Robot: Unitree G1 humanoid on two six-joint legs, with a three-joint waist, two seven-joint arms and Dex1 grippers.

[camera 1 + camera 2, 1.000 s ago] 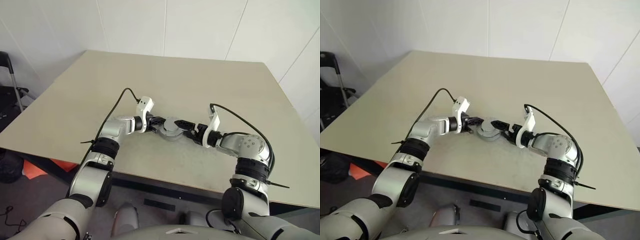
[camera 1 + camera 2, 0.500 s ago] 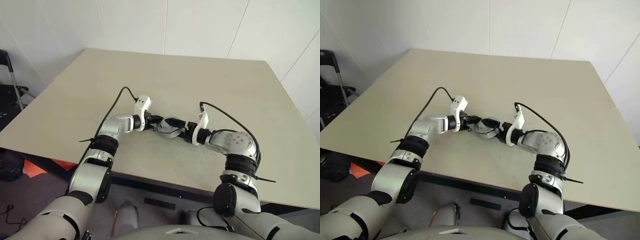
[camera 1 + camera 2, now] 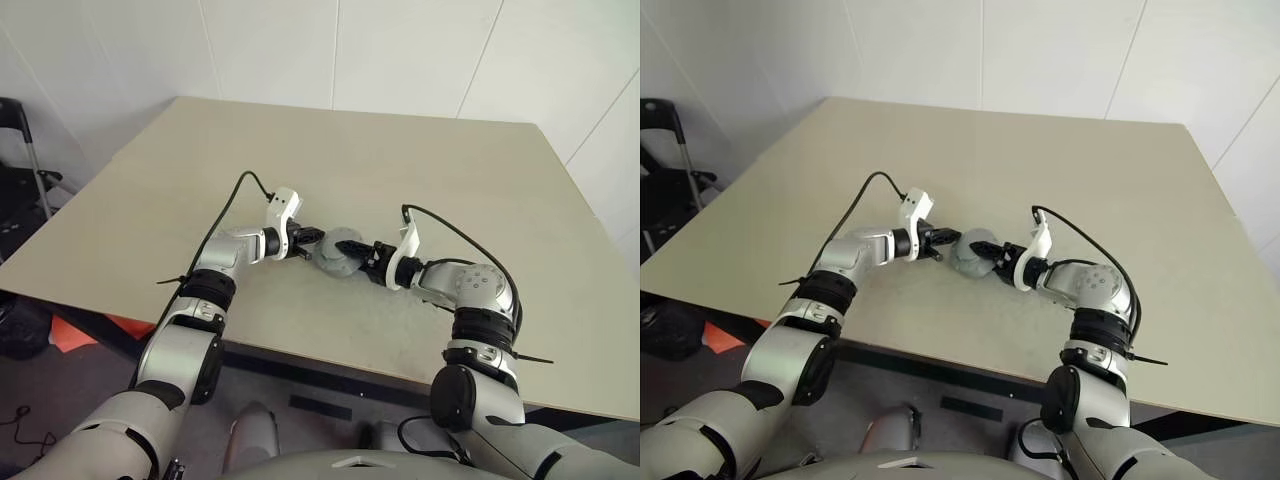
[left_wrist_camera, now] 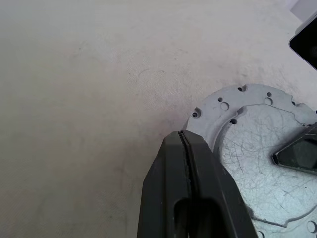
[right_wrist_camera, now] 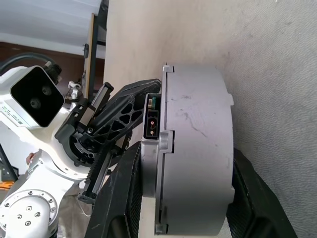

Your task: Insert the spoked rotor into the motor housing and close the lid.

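Observation:
The motor housing [image 3: 330, 257], a round pale grey puck, sits near the front middle of the beige table [image 3: 400, 170]. A flat scratched grey plate with small holes [image 4: 247, 144] faces up; I cannot tell whether it is the lid. The spoked rotor is out of view. My left gripper [image 3: 312, 240] is shut, its tip [image 4: 182, 135] against the housing's left rim. From the right, my right gripper [image 3: 348, 248] reaches in and is shut on the housing, with one of its fingers [image 5: 119, 198] on each flat face of the puck [image 5: 193, 148].
The table's front edge [image 3: 330, 355] runs just below both forearms. A black chair [image 3: 15, 150] stands past the table's left side, with something orange [image 3: 70, 335] on the floor beneath. White wall panels rise behind the far edge.
My right gripper has slid left over the housing and its fingers have closed onto it. The left gripper has stayed shut at the rim.

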